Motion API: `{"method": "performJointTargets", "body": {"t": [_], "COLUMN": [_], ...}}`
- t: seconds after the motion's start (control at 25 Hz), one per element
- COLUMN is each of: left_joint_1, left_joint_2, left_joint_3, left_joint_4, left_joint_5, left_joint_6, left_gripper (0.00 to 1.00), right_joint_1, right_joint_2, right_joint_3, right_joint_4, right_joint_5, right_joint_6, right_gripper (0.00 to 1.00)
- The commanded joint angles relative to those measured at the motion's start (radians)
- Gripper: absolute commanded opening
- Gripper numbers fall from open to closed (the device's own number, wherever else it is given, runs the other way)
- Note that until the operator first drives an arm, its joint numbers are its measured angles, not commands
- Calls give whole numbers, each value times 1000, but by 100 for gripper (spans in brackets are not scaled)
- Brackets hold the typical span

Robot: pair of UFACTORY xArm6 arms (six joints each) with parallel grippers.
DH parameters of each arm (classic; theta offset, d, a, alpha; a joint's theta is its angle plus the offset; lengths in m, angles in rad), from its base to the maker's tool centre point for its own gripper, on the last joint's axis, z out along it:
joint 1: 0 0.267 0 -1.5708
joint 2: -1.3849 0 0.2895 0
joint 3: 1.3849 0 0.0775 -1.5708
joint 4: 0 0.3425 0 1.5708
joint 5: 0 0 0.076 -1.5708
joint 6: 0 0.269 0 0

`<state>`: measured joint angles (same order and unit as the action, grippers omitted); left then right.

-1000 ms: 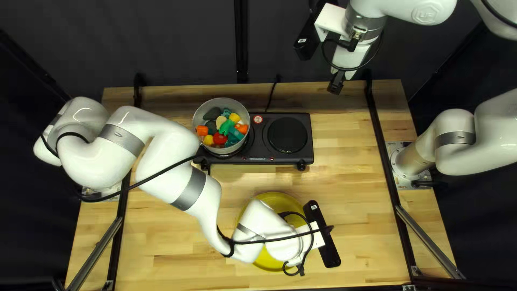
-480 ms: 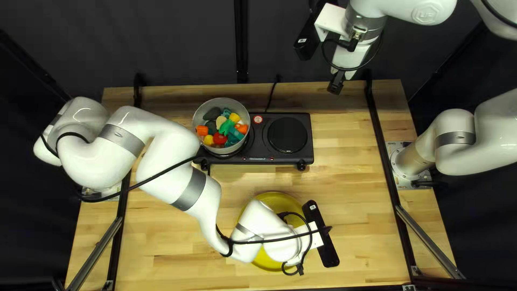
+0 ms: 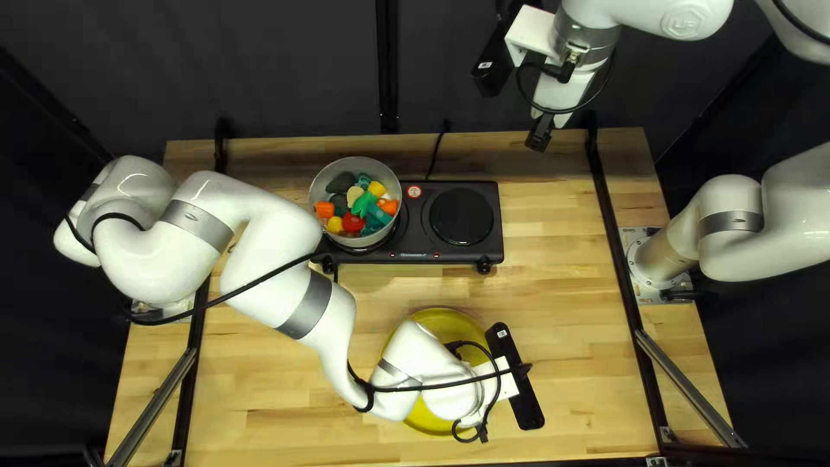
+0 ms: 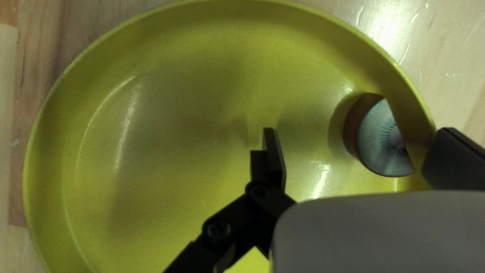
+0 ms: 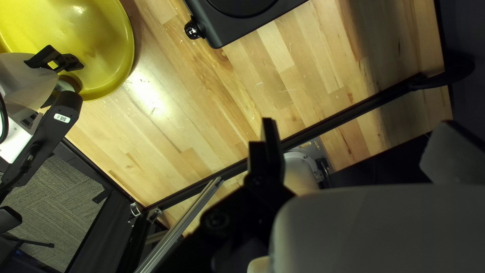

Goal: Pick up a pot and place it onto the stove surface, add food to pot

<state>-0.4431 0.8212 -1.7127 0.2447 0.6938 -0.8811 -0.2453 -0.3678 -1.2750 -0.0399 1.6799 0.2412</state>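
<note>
Close to me sits a big yellow bowl (image 3: 445,324). The left gripper (image 3: 462,406) is over it, with its two fingers spread wide. In the bowl, a piece of food (image 4: 384,139) with brown sides and a pale, lined face lies between those fingers, by the bowl's side. Farther back, the pot (image 3: 350,167) stands on the left part of the black stove (image 3: 491,251), full of bright food. Past the stove, on the right side, the right gripper (image 3: 540,134) hangs up high, its fingers spread too.
</note>
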Motion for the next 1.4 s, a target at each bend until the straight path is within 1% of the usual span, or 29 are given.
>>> {"method": "performJointTargets", "body": {"t": [0.04, 0.28, 0.48, 0.6, 0.88, 1.04, 1.12, 1.4], "left_joint_1": [2, 8, 10, 12, 20, 21, 9, -4], "left_joint_2": [1, 0, -1, -22, -45, -27, -19, -8], "left_joint_3": [1, 8, 3, 31, 49, 27, 2, -28], "left_joint_4": [0, -6, -6, 3, 7, 3, 6, 16], "left_joint_5": [-1, -6, 10, 9, 34, 38, 53, 68], "left_joint_6": [1, 7, 9, -1, -1, 5, 1, -1], "left_gripper": [100, 100, 100, 100, 100, 100, 100, 100], "right_joint_1": [0, 0, 0, 0, 0, 0, 0, 0], "right_joint_2": [0, 0, 0, 0, 0, 0, 0, 0], "right_joint_3": [0, 0, 0, 0, 0, 0, 0, 0], "right_joint_4": [0, 0, 0, 0, 0, 0, 0, 0], "right_joint_5": [0, 0, 0, 0, 0, 0, 0, 0], "right_joint_6": [0, 0, 0, 0, 0, 0, 0, 0], "right_gripper": [100, 100, 100, 100, 100, 100, 100, 100]}}
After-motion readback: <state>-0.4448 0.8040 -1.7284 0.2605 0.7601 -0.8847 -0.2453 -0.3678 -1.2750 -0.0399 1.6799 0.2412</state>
